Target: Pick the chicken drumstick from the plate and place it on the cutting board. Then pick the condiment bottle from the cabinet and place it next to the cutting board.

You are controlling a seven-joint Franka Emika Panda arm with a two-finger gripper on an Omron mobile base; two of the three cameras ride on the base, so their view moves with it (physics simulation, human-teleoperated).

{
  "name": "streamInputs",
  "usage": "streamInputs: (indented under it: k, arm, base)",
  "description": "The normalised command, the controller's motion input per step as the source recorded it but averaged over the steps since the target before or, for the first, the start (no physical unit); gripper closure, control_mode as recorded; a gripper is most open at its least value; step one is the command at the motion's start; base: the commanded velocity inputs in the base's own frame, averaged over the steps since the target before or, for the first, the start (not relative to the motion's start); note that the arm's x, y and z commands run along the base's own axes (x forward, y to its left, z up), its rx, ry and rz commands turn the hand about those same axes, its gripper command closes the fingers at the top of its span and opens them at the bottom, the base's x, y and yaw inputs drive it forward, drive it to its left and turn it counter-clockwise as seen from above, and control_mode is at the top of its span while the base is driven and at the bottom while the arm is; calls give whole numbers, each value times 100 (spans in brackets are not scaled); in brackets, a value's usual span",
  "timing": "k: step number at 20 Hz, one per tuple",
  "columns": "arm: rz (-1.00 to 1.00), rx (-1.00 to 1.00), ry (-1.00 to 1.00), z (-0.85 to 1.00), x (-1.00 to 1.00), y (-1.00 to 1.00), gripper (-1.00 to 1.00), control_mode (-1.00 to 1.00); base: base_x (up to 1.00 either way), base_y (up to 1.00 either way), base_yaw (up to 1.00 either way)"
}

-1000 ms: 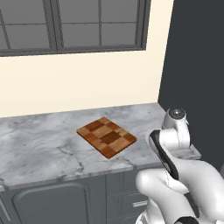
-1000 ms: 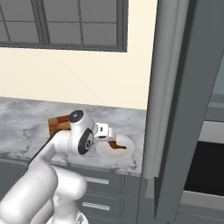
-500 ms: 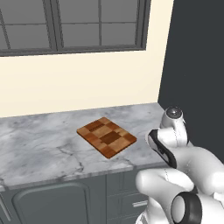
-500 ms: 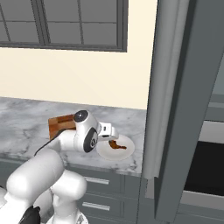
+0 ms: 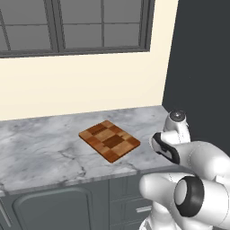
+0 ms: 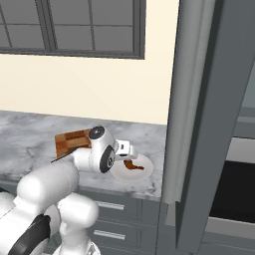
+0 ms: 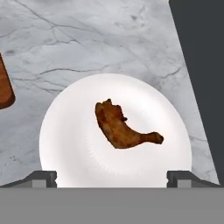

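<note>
The chicken drumstick (image 7: 122,129) lies near the middle of the white plate (image 7: 65,140), its thin end pointing right in the hand view. My gripper (image 7: 111,178) hangs open just above the plate's near rim, with a fingertip (image 7: 41,178) at each side and nothing between them. From the right base view the hand (image 6: 124,148) hovers over the plate (image 6: 143,174) and the drumstick (image 6: 130,166). The checkered cutting board (image 5: 109,140) lies left of the plate on the counter, partly behind the arm (image 6: 72,140). The condiment bottle is out of view.
The dark grey cabinet (image 5: 197,67) stands at the counter's right end, close to the plate, with its grey door panel (image 6: 194,99) swung out. A wall with a window runs behind the marble counter (image 5: 40,148). Grey drawers (image 6: 114,209) sit below.
The arm's elbow has swung higher in the base views. The hand stays over the plate, and the gripper remains open.
</note>
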Motion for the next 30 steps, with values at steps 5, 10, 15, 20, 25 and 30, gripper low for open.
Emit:
streamInputs:
  k: [5,10,15,20,25,30]
  arm:
    - [0,2,0,-11,8,-6,-100,-100]
    - [0,3,0,-3,12,-7,-100,-100]
    - [0,4,0,-3,18,-3,-100,-100]
    - [0,4,0,-10,17,-2,-100,-100]
    - [1,1,0,-20,13,0,-100,-100]
    - [1,0,0,-24,10,0,-100,-100]
  base:
    - [0,0,0]
    - [0,0,0]
    - [0,0,0]
    - [0,0,0]
    - [0,0,0]
    - [0,0,0]
